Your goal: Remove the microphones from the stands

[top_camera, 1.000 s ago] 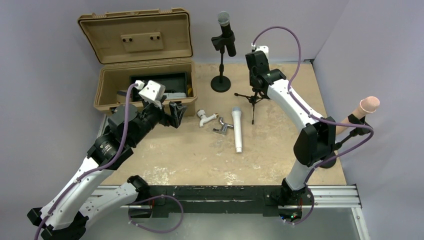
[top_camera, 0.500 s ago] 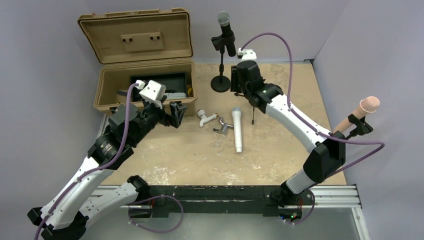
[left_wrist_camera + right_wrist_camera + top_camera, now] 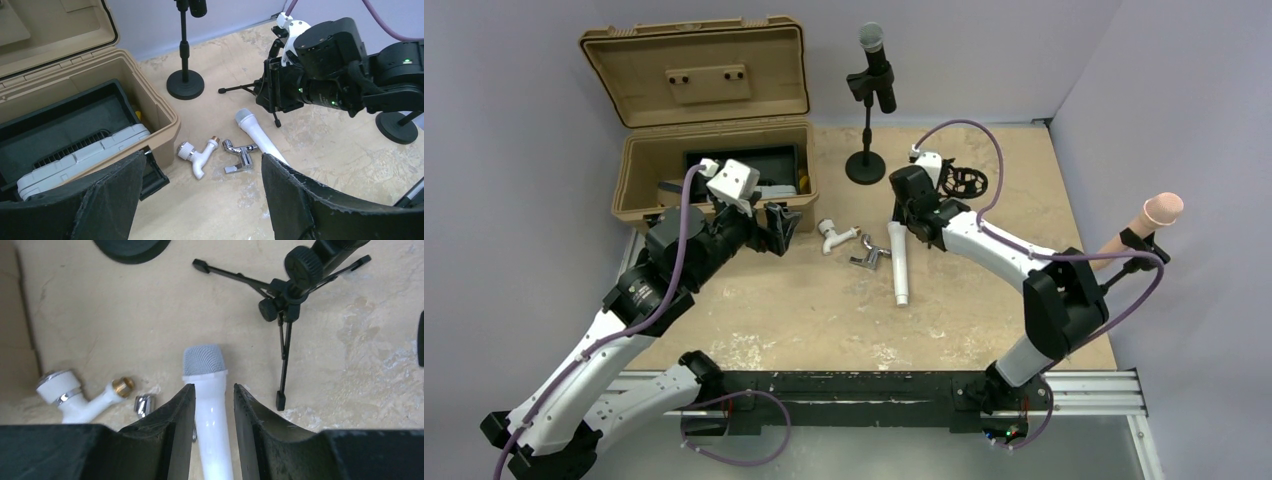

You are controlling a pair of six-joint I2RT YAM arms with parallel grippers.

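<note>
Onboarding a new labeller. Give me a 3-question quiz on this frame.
1. Short answer: what lies on the table between the white tap and the white microphone?
2. Pick one: the right pincer has its fingers either side of A) the white tap, B) the white microphone, C) nothing.
3. True or false: the black microphone sits clipped in its stand.

Key: 1) the chrome fitting; 2) B; 3) true.
</note>
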